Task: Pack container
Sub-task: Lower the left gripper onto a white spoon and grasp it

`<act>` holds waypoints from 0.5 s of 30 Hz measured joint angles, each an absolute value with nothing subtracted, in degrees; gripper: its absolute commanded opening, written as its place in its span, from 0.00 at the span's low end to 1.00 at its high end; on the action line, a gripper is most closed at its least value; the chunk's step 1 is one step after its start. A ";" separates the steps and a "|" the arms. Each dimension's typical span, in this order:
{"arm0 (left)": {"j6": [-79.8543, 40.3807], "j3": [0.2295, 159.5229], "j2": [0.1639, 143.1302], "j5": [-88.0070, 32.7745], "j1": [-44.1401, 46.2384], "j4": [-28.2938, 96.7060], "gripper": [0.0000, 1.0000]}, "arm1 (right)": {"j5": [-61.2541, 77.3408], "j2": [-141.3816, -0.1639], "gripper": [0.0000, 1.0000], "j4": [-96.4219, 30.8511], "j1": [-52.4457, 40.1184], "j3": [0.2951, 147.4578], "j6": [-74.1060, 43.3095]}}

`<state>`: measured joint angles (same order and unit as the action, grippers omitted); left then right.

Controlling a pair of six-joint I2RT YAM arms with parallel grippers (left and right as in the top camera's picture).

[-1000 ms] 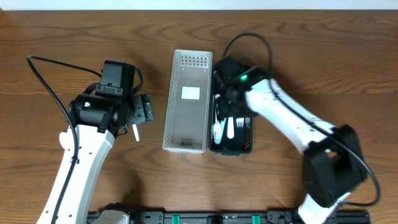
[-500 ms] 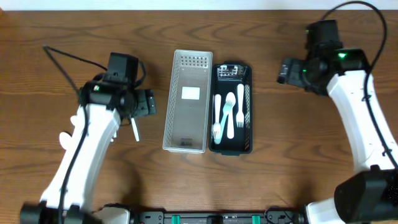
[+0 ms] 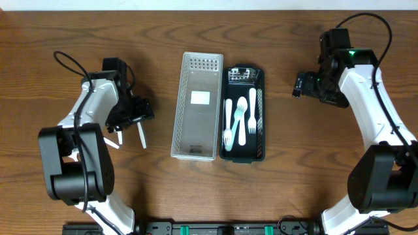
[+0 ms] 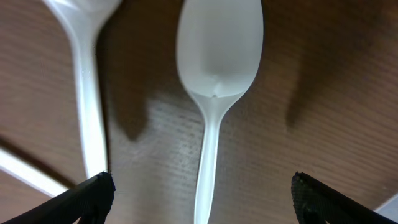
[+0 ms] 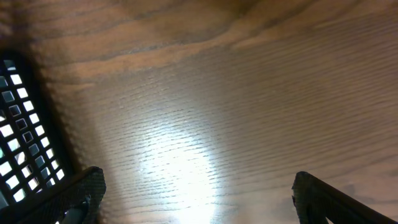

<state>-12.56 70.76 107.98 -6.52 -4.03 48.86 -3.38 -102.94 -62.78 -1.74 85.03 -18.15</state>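
A black mesh container (image 3: pixel 258 130) at table centre holds white plastic utensils (image 3: pixel 240 121). An empty white mesh basket (image 3: pixel 196 104) stands against its left side. White plastic utensils (image 3: pixel 141 135) lie on the table at the left. My left gripper (image 3: pixel 130 112) is open right above them. In the left wrist view a white spoon (image 4: pixel 217 74) lies between the open fingertips (image 4: pixel 202 193), untouched, with a second white utensil (image 4: pixel 84 81) to its left. My right gripper (image 3: pixel 302 85) is open and empty over bare wood, right of the black container (image 5: pixel 18 143).
The dark wooden table (image 3: pixel 294 170) spreads around both containers. A black rail (image 3: pixel 209 228) runs along the front edge. Cables loop from both arms.
My left gripper has moved down over the loose utensils. My right arm has swung away from the black container to the right side of the table, leaving the utensils in it.
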 measured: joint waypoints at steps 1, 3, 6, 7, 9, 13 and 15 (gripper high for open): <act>-12.19 70.76 108.44 -6.81 -4.01 48.47 0.93 | -3.16 -103.04 0.99 -62.78 -1.74 85.03 -18.13; -11.92 70.76 109.27 -7.31 -3.97 47.22 0.93 | -2.70 -103.13 0.99 -62.78 -1.76 85.03 -18.11; -11.75 70.76 110.54 -7.51 -3.97 45.91 0.93 | -2.13 -103.13 0.99 -62.92 -1.85 85.03 -17.82; -11.75 70.76 111.00 -7.55 -3.97 45.65 0.93 | -1.98 -103.13 0.99 -63.09 -1.85 85.03 -17.74; -11.77 70.91 112.03 -7.33 -3.95 45.17 0.93 | -1.85 -103.13 0.99 -63.22 -1.85 85.03 -17.72; -11.75 71.55 112.53 -7.27 -3.92 44.71 0.91 | -1.65 -103.13 0.99 -63.24 -1.85 85.03 -17.72; -11.84 71.72 112.66 -7.11 -3.92 44.77 0.84 | -1.61 -103.13 0.99 -63.26 -1.85 85.03 -17.69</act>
